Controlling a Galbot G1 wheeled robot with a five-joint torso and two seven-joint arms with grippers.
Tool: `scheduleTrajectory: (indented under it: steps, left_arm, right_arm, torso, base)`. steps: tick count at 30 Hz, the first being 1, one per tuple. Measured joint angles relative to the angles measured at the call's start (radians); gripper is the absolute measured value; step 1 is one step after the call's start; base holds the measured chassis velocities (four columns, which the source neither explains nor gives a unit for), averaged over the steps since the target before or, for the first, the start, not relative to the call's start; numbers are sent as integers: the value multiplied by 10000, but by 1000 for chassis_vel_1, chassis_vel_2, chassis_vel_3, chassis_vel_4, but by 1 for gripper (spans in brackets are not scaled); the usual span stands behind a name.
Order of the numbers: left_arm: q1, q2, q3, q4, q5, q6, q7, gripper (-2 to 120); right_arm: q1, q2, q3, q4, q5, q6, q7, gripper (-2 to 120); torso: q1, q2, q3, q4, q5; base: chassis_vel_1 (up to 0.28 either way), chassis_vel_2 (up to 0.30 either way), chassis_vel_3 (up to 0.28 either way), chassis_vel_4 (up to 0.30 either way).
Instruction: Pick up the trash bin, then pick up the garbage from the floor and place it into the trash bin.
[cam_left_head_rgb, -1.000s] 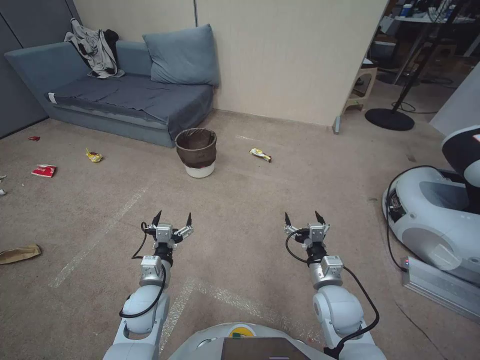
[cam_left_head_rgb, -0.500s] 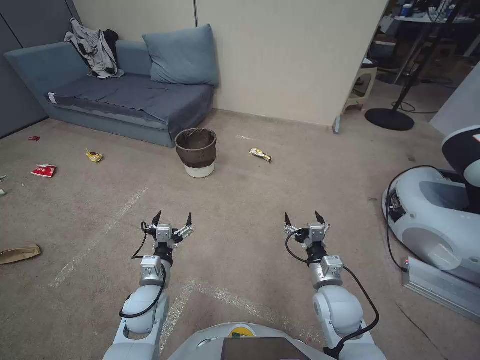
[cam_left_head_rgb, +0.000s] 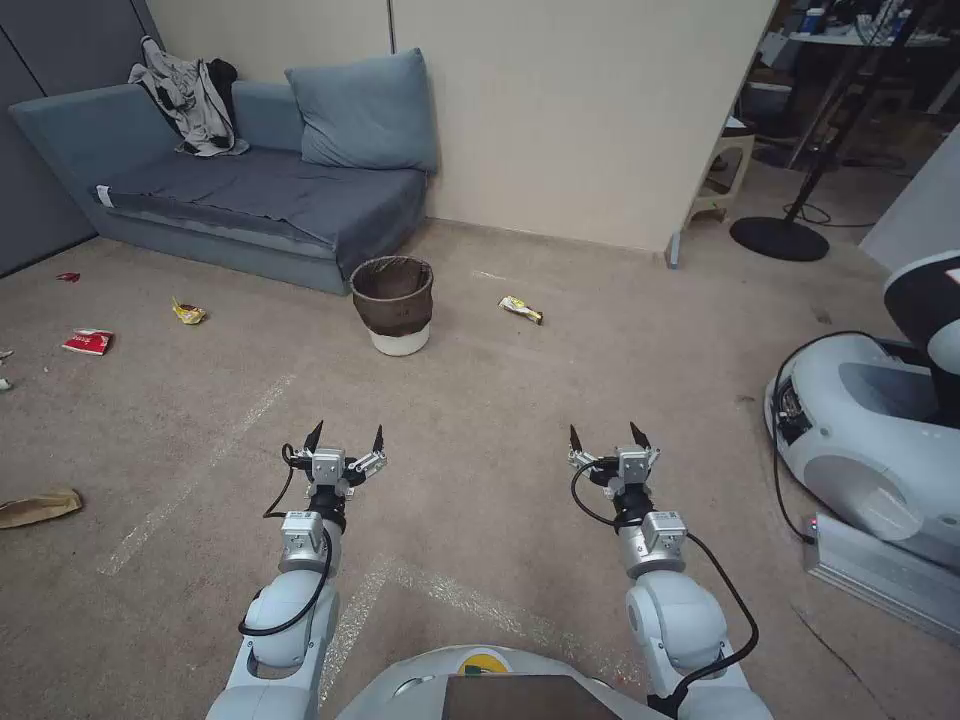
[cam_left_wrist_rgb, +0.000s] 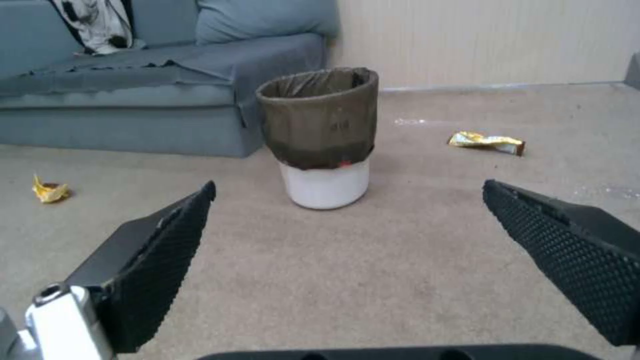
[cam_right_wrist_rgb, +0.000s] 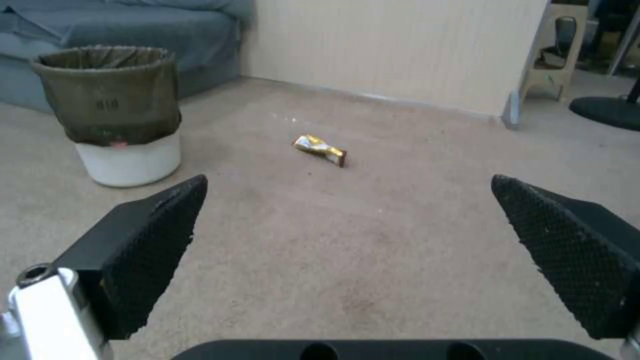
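Trash bin (cam_left_head_rgb: 393, 304) is seen upright on the carpet at 12 o'clock from the robot, just before the blue sofa (cam_left_head_rgb: 250, 195), brown liner folded over the rim. A yellow wrapper (cam_left_head_rgb: 521, 309) lies at 3 o'clock of the bin, another yellow wrapper (cam_left_head_rgb: 187, 313) at 9 o'clock, a red-and-white packet (cam_left_head_rgb: 88, 342) farther out. Left gripper (cam_left_head_rgb: 346, 439) and right gripper (cam_left_head_rgb: 605, 437) are held low above the floor, both spread wide, nothing gripped.

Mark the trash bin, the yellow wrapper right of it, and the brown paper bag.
trash bin (cam_left_head_rgb: 400, 341), head view, on its white lower wall.
yellow wrapper (cam_left_head_rgb: 520, 309), head view, on its crumpled middle.
brown paper bag (cam_left_head_rgb: 38, 507), head view, on its flattened middle.
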Motion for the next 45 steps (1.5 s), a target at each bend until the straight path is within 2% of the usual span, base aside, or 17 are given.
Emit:
scheduleTrajectory:
  steps: [11,14,17,18,20,21,22,23,24,25,27,28,29,32,45]
  left_arm:
    - [10,-1,0,-14,0,0,0,100]
    - [194,-44,4,-353,-9,3,-1,100]
    - [790,-204,23,-1411,-57,33,-18,100]
    - [790,-204,23,-1411,-57,33,-18,100]
    - [1195,-316,39,-2129,-97,53,-35,100]
    - [1195,-316,39,-2129,-97,53,-35,100]
    - [1412,-369,48,-2503,-114,58,-43,100]
    - [1471,-378,24,-2600,-124,59,-45,100]
    - [1598,-408,30,-2785,-144,55,-47,100]
    - [1598,-408,30,-2785,-144,55,-47,100]
    - [1964,-508,78,-3423,-221,23,-57,100]
    - [1964,-508,78,-3423,-221,23,-57,100]
    - [2245,-583,87,-3853,-276,1,-71,100]
    - [2906,-760,144,-4895,-412,-75,-98,100]
    - [3195,-806,125,-5097,-493,-58,-128,100]
  right_arm:
    - [-15,6,0,18,0,-6,0,100]
    - [-168,56,-4,353,0,-89,17,100]
    - [-686,253,-53,1452,-47,-385,94,100]
    - [-686,253,-53,1452,-47,-385,94,100]
    - [-1030,378,-83,2193,-93,-585,151,100]
    - [-1030,378,-83,2193,-93,-585,151,100]
    - [-1255,465,-99,2663,-122,-716,190,100]
    - [-1440,539,-128,3067,-146,-829,216,100]
    - [-1605,598,-134,3409,-168,-924,248,100]
    - [-1605,598,-134,3409,-168,-924,248,100]
    - [-1936,720,-166,4110,-209,-1113,300,100]
    - [-1936,720,-166,4110,-209,-1113,300,100]
    - [-2149,792,-198,4557,-190,-1229,330,100]
    - [-2282,816,-281,4756,31,-1346,327,100]
    - [-2222,805,-278,4703,118,-1355,261,100]
  torso:
    - [0,0,0,0,0]
    - [0,0,0,0,0]
    - [0,0,0,0,0]
    - [0,0,0,0,0]
    - [0,0,0,-1,0]
    - [0,0,0,-1,0]
    - [0,1,-1,5,2]
    - [0,1,-1,-4,5]
    - [0,1,0,-2,-6]
    - [0,1,0,-2,-6]
    - [0,1,-1,-2,4]
    - [0,1,-1,-2,4]
    - [0,1,0,-1,-3]
    - [0,2,-1,1,2]
    - [0,1,0,0,1]
  base:
    - [0,0,0,0]
    - [0,0,0,0]
    - [0,0,0,0]
    - [0,0,0,0]
    - [0,0,0,0]
    - [0,0,0,0]
    - [0,0,0,0]
    - [0,0,0,0]
    - [0,0,0,0]
    - [0,0,0,0]
    - [0,0,0,0]
    - [0,0,0,0]
    - [0,0,0,0]
    - [0,0,0,0]
    - [0,0,0,0]
